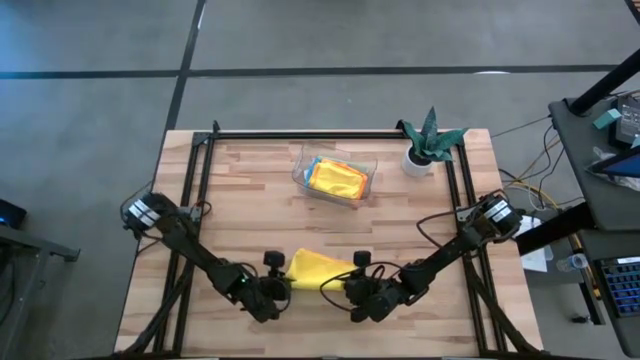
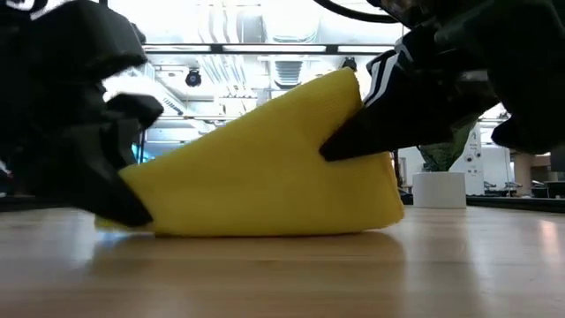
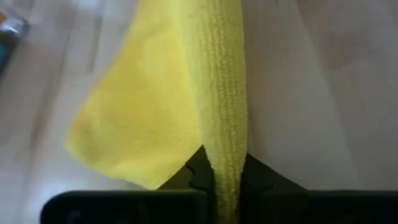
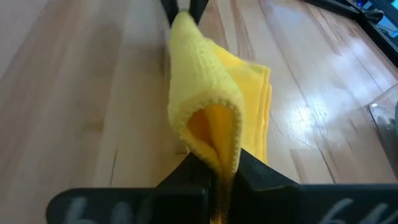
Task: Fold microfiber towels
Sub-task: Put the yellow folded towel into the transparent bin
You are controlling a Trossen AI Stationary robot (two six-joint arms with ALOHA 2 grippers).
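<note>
A bright yellow microfiber towel (image 1: pixel 318 268) lies near the table's front edge between my two grippers, folded over on itself. In the low view the towel (image 2: pixel 265 168) rises from a low left end to a raised right end. My left gripper (image 1: pixel 278 291) is shut on the left end, close to the tabletop (image 2: pixel 132 208). My right gripper (image 1: pixel 346 290) is shut on the raised right end (image 2: pixel 340 141). Several more folded towels, yellow, orange and blue, lie in a clear tray (image 1: pixel 365 185) at the back. My left gripper pinches the towel's left end (image 3: pixel 225 149) between its two fingers (image 3: pixel 196 171), over a thick folded edge. It comes from the table's left, slanting down. That end sits low, at the tabletop. My right gripper pinches the towel's right end (image 4: pixel 214 140) between its two fingers, closed over a fold whose two layers bulge open ahead of them. It comes from the table's right, slanting down. This end is lifted, while the towel's lower edge (image 2: pixel 265 231) rests on the table.
A small green plant in a white pot (image 1: pixel 428 145) stands at the back right, also seen as a white pot (image 2: pixel 439 189) behind the towel. Bare wood (image 1: pixel 250 200) spreads between the tray and the towel. A black frame rail (image 1: pixel 300 133) runs along the far edge.
</note>
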